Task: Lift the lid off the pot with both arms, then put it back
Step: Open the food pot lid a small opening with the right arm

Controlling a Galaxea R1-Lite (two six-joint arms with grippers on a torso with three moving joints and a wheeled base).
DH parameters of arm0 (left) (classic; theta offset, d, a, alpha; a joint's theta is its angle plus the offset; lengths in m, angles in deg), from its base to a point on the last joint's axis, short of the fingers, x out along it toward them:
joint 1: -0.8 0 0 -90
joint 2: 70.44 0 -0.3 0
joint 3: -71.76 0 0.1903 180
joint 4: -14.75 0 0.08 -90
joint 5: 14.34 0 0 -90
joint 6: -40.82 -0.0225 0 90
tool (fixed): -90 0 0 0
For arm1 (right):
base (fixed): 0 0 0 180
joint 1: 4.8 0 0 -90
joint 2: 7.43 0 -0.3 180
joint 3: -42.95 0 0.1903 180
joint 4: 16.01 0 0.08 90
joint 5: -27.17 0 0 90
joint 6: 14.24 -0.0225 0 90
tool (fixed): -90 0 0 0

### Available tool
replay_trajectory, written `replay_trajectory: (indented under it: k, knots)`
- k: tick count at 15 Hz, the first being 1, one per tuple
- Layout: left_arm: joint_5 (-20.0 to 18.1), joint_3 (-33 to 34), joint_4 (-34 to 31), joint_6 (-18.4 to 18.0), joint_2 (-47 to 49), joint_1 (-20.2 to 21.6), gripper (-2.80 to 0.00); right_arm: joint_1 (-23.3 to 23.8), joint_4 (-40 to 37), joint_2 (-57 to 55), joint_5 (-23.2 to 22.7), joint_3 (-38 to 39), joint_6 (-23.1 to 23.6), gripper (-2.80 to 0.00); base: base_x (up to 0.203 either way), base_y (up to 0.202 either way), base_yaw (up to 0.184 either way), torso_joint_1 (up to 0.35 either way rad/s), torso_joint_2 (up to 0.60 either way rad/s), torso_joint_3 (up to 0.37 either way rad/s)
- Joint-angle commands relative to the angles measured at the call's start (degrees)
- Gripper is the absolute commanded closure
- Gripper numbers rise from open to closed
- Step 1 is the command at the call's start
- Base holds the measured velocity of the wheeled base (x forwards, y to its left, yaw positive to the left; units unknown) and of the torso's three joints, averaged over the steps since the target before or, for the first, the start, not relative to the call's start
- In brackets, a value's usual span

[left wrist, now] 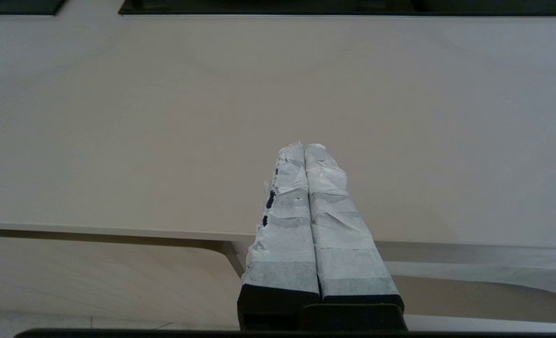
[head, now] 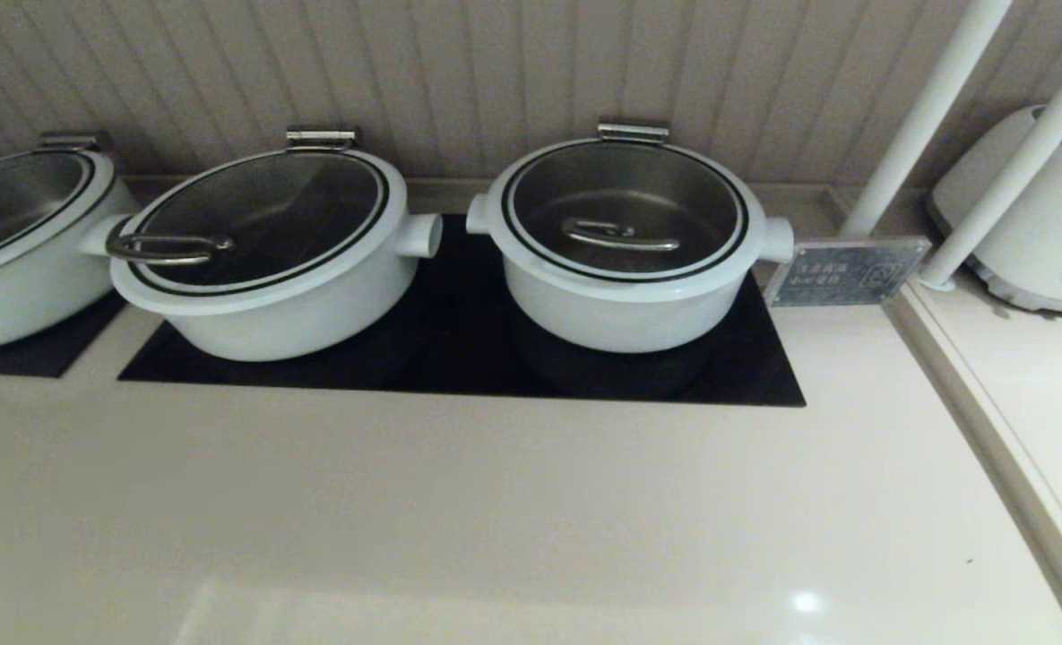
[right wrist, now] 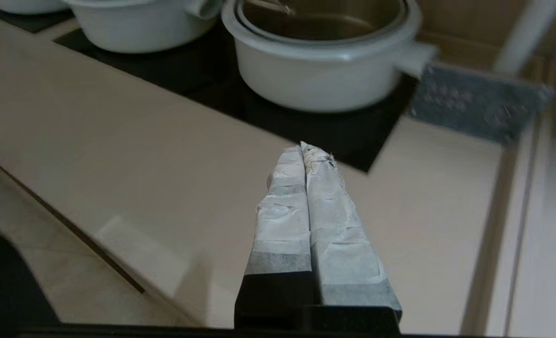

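The pot (head: pixel 625 309) is round, deep and white, with stubby side handles and a steel hinge clip, and stands on the black cooktop at centre right. The lid (head: pixel 701 193), glass with a white rim, black ring and steel bar handle (head: pixel 618 236), sits on it. The pot also shows in the right wrist view (right wrist: pixel 320 77). Neither arm shows in the head view. My left gripper (left wrist: pixel 304 146) is shut and empty over the bare counter. My right gripper (right wrist: pixel 302 148) is shut and empty over the counter, short of the cooktop's front corner and the pot.
A wider white pot (head: pixel 271 305) with a loop-handled lid (head: pixel 168 246) stands left of the pot, another (head: pixel 20 242) at far left. A grey sign plate (head: pixel 844 271), two white poles (head: pixel 925 116) and a white appliance (head: pixel 1032 224) stand at the right. The beige counter (head: pixel 495 502) lies in front.
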Motion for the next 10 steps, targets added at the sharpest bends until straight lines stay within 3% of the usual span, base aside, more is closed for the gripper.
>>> replay_trajectory:
  k: [1, 4, 6, 10]
  knots:
    - [0.00, 0.00, 0.02, -0.01, 0.04, 0.02, 0.00, -0.08, 5.01, -12.35, -2.18, -1.28, 0.80, 0.00, 0.000, 0.000, 0.000, 0.000, 0.00, 0.000]
    - [0.00, 0.00, 0.02, 0.02, 0.04, 0.02, 0.00, -0.64, 14.19, -25.29, -8.55, -2.28, 4.95, 0.00, 0.000, 0.000, 0.000, 0.000, 0.00, 0.000]
    - [0.00, 0.00, 0.02, 0.04, 0.04, 0.02, 0.00, -4.19, 19.98, -33.59, -11.44, -3.12, 5.75, 0.00, 0.000, 0.000, 0.000, 0.000, 0.00, 0.000]
    - [0.00, 0.00, 0.02, -0.05, 0.04, 0.02, 0.00, -11.38, 32.16, -51.23, -11.64, -7.44, 5.54, 0.00, 0.000, 0.000, 0.000, 0.000, 0.00, 0.000]
